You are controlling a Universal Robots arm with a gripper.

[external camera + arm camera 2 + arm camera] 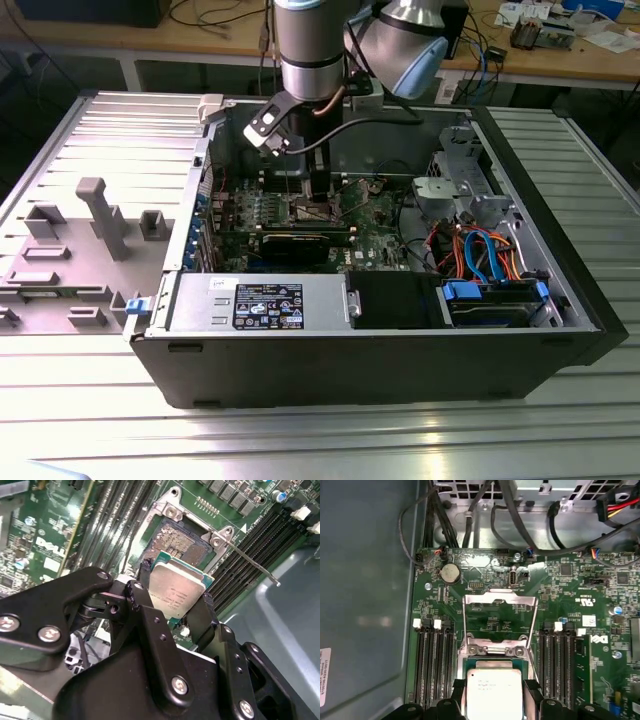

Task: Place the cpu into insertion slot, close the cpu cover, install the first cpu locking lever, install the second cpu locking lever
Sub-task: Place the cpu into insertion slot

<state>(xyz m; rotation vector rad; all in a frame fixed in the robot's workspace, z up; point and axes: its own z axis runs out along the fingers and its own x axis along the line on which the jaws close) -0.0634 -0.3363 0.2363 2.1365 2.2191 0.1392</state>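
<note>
My gripper (175,599) (493,689) is shut on the cpu (175,590) (492,692), a square chip with a silver-grey top, pinched on two opposite sides by black fingers (142,587). The chip hangs just above the insertion slot (177,542), whose dark centre and silver rim lie bare on the green board. In the first wrist view the cpu cover (500,598) stands swung open beyond the socket. A thin lever rod (250,562) sticks out beside the slot. In the exterior view the gripper (318,198) reaches down inside the open computer case (370,370).
Long dark memory slots (432,665) (560,665) flank the socket on both sides. A black graphics card (300,243), the power supply (260,302) and coloured cables (480,255) fill the case. A grey fixture plate (100,215) lies at the exterior view's left.
</note>
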